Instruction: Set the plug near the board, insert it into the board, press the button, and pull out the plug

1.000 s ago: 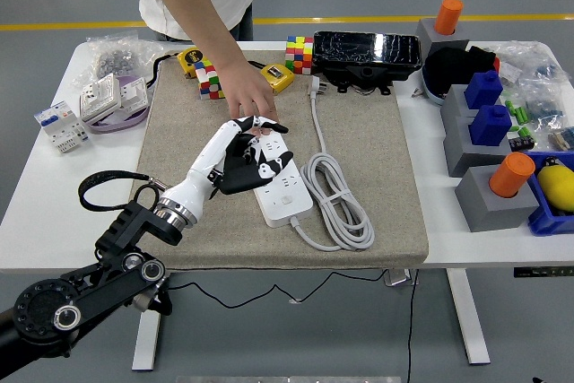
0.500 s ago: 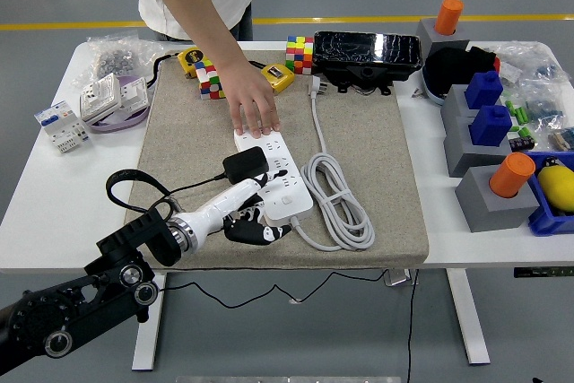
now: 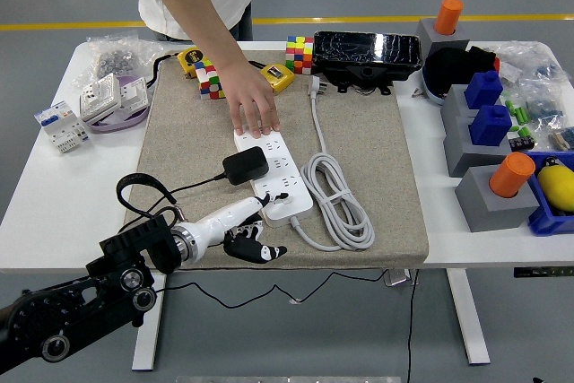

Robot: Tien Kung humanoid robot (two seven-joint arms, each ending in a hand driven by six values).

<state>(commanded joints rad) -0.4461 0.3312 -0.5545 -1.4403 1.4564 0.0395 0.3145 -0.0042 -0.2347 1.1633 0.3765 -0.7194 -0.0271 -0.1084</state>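
A white power strip [image 3: 278,177] lies on the grey mat [image 3: 368,159], its coiled white cord [image 3: 336,199] to its right. A black plug adapter [image 3: 245,166] sits on the strip's left side, its black cable running off to the left. My left hand [image 3: 251,235] is near the mat's front edge, at the strip's near end, index finger stretched out onto the strip, the other fingers curled and holding nothing. A person's hand [image 3: 254,105] presses flat on the strip's far end. My right arm is out of view.
Rubik's cubes [image 3: 209,80] [image 3: 300,54], a yellow tape measure [image 3: 276,77] and a black box [image 3: 366,53] line the mat's far edge. Grey blocks with blue and orange pieces [image 3: 491,145] stand at the right. Sockets and bags [image 3: 108,96] lie at the far left.
My left hand let go of the black plug, which stays on the strip, and drew back toward the mat's front edge. The person's hand stays on the strip's far end.
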